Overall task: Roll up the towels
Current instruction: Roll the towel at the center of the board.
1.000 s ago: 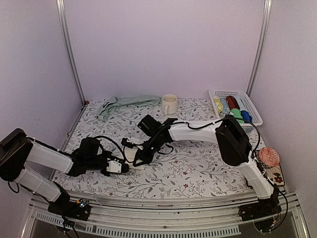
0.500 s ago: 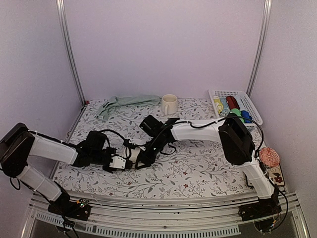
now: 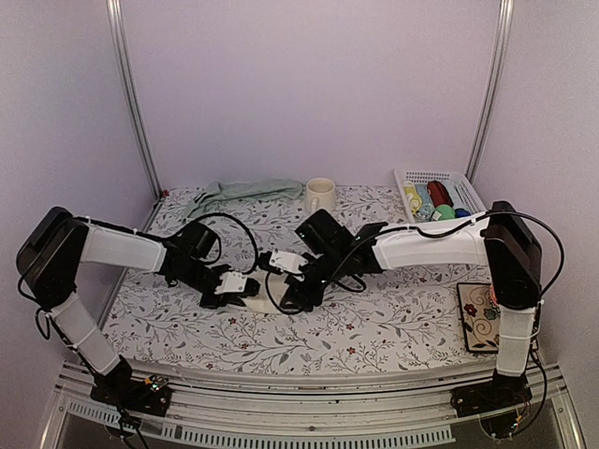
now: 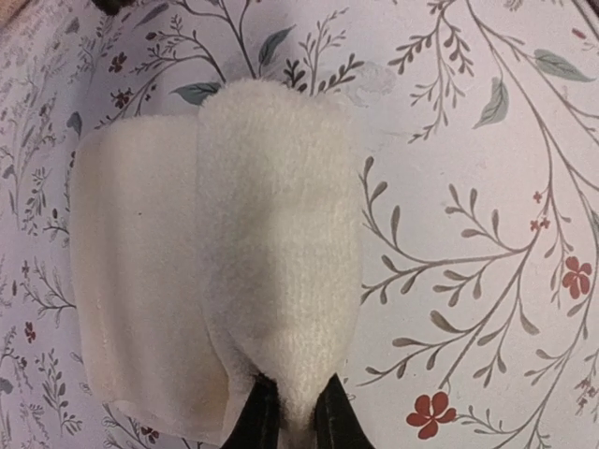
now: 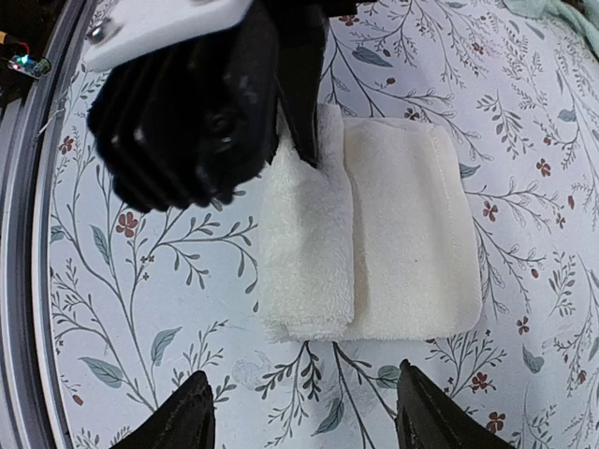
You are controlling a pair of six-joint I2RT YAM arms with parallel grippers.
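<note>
Flower-printed cloth covers the counter (image 3: pixel 374 318) inside pale lilac walls, and the cream terry towel (image 5: pixel 402 243) lies left of the middle, toward the near side, between my two arms. One side is turned over into a thick fold on the flat layer, so I judge the roll barely begun. My left gripper (image 4: pixel 293 416) is pressed together on one end of that fold, pinching the pile. My right gripper (image 5: pixel 304 416) is spread wide just off the towel's other end, holding nothing. The pale sage-green towel (image 3: pixel 239 192) lies crumpled at the far left, untouched, near a cream mug (image 3: pixel 320 196), with a white plastic basket (image 3: pixel 447 178) at the far right. My worry is the one-ended pinch: if I turn or drag from there, the free end may lag, so the roll comes out skewed or falls open. The grippers are also close together, so a careless reach could knock them or snag the loose flat layer.
</note>
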